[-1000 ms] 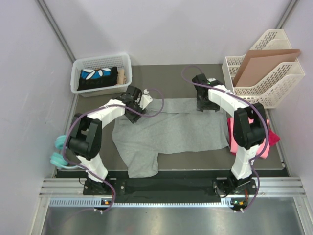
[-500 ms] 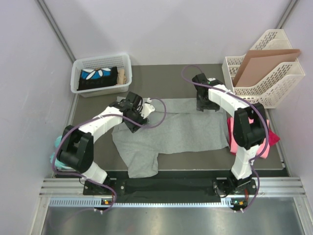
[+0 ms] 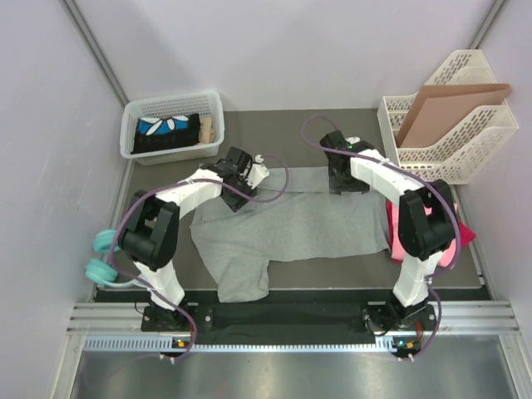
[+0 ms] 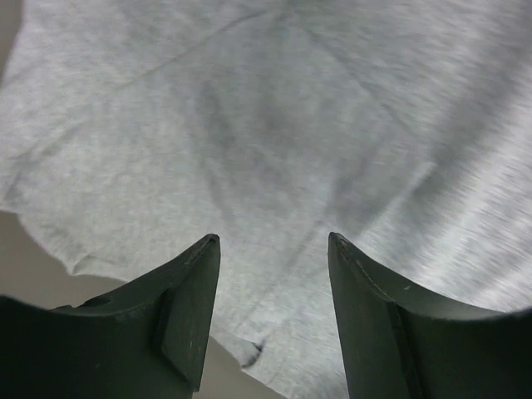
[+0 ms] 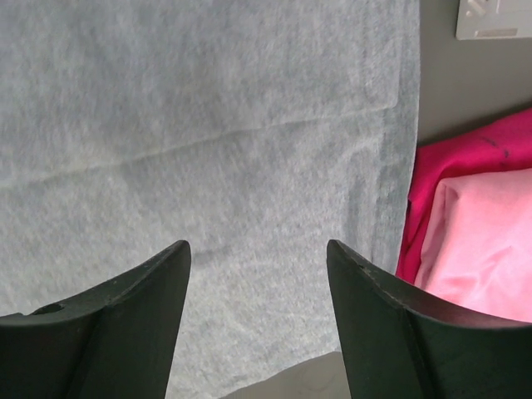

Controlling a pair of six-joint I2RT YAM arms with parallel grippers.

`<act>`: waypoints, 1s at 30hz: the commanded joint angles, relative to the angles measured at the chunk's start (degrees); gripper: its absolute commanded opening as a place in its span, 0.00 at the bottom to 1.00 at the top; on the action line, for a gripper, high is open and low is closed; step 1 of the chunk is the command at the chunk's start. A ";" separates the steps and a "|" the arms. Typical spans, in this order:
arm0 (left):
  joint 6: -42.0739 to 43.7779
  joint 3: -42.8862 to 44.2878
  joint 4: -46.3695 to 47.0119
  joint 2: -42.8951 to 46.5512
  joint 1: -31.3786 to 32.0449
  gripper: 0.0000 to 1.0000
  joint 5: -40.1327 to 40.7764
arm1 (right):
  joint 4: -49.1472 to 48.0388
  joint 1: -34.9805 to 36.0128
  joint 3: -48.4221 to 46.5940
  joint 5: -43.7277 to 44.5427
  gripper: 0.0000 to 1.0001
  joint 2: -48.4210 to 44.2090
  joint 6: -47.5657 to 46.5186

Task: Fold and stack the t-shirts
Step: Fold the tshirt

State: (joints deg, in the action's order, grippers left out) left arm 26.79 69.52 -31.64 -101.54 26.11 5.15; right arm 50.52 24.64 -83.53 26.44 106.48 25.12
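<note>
A heather grey t-shirt (image 3: 287, 224) lies spread flat on the dark table, one sleeve hanging toward the near edge. My left gripper (image 3: 242, 189) is open above the shirt's far left part; the left wrist view shows grey cloth (image 4: 274, 150) between its spread fingers (image 4: 187, 307). My right gripper (image 3: 341, 179) is open over the shirt's far right edge; grey cloth (image 5: 216, 141) fills its wrist view. Folded pink and magenta t-shirts (image 3: 445, 237) lie at the right, also showing in the right wrist view (image 5: 478, 224).
A white basket (image 3: 172, 126) with dark cloth stands at the far left. White file racks (image 3: 453, 125) holding a brown cardboard sheet (image 3: 445, 108) stand at the far right. Teal headphones (image 3: 101, 258) lie at the left table edge.
My left gripper has moved only slightly over the shirt's far left edge. My right gripper has shifted slightly. The shirt lies the same.
</note>
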 commanded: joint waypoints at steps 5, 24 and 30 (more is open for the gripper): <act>0.89 -6.84 -8.16 21.32 0.87 0.65 -12.08 | 2.04 5.85 11.96 -3.04 0.72 -20.04 5.27; 8.11 -17.32 -36.03 34.31 18.52 0.71 -11.91 | 4.67 8.67 33.43 -4.56 0.76 -38.19 22.25; 4.68 -17.48 -40.43 33.50 26.17 0.78 -14.20 | 7.13 8.67 32.81 -3.94 0.80 -38.27 23.13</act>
State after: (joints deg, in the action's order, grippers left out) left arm 32.71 50.50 -66.67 -69.76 48.16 -6.85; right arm 55.72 32.53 -49.25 20.34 69.08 46.39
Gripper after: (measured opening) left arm 0.758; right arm 0.785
